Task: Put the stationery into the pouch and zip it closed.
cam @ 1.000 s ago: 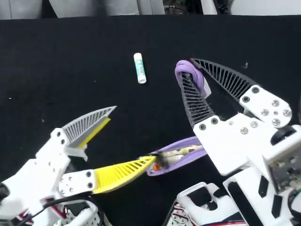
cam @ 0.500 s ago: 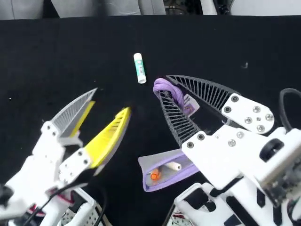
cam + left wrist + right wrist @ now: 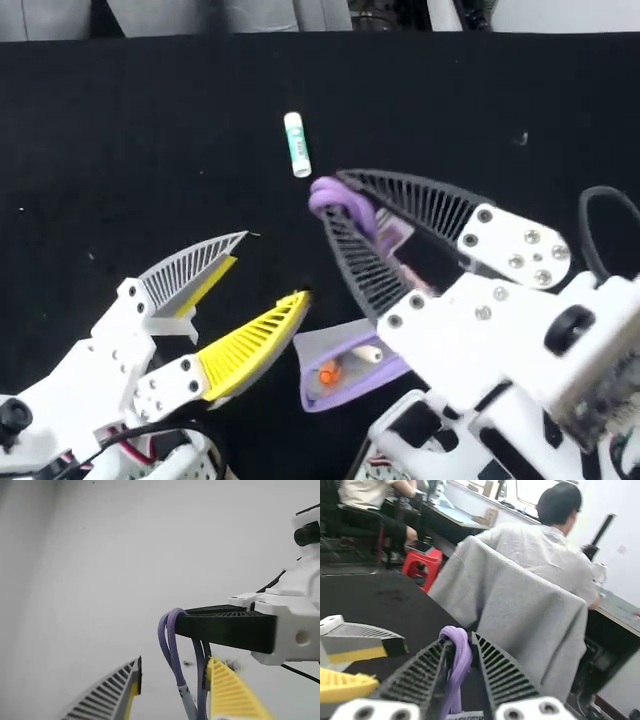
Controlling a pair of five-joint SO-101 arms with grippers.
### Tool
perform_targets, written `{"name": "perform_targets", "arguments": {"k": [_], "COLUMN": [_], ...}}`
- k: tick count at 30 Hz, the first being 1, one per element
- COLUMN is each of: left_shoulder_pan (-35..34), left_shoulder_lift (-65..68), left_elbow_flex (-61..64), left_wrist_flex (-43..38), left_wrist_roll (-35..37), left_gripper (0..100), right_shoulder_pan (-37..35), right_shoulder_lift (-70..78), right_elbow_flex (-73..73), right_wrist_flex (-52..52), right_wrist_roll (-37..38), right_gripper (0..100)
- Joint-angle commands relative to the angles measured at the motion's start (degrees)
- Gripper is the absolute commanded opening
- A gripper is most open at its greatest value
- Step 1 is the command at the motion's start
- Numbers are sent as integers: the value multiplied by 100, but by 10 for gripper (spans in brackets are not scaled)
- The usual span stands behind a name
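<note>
Fingers (image 3: 420,200) of the right gripper (image 3: 331,197) pinch the unzipped purple pouch (image 3: 350,390).

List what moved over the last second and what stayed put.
The left gripper pulled its yellow finger back from the mouth of the pouch, swung away, then came back close beside it, open. The right gripper, shut on the purple strap, carried it toward the glue stick, dragging the pouch along. The glue stick stayed put, and the pens stayed inside the pouch.
</note>
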Motion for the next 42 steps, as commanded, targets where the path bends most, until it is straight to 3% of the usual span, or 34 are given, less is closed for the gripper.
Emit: {"name": "perform_targets", "arguments": {"k": [1, 11, 15, 21, 28, 36, 38, 42], "left_shoulder_pan": [31, 31, 31, -154, -444, -866, -857, -857], "left_shoulder_lift": [167, 747, 756, 765, 835, 2031, 2259, 2154], "left_elbow_flex": [101, -31, -127, -145, -374, -426, -426, -418], "left_wrist_flex": [-413, -466, -492, -756, -1231, -2022, -2207, -2224], "left_wrist_roll": [-9, -9, -9, -18, -9, 35, 35, 35], "left_gripper": [218, 218, 218, 218, 216, 212, 188, 48], "right_shoulder_pan": [-448, -527, -1002, -1046, -1064, -1064, -1064, -1037], "right_shoulder_lift": [242, 215, 215, 207, 215, 207, 207, 207], "right_elbow_flex": [40, 31, 4, -4, 4, -4, -4, -13], "right_wrist_flex": [18, 88, 176, 211, 273, 281, 281, 264], "right_wrist_roll": [-9, -9, -9, 97, 193, 202, 202, 308], "right_gripper": [15, 15, 15, 15, 15, 15, 15, 15]}}
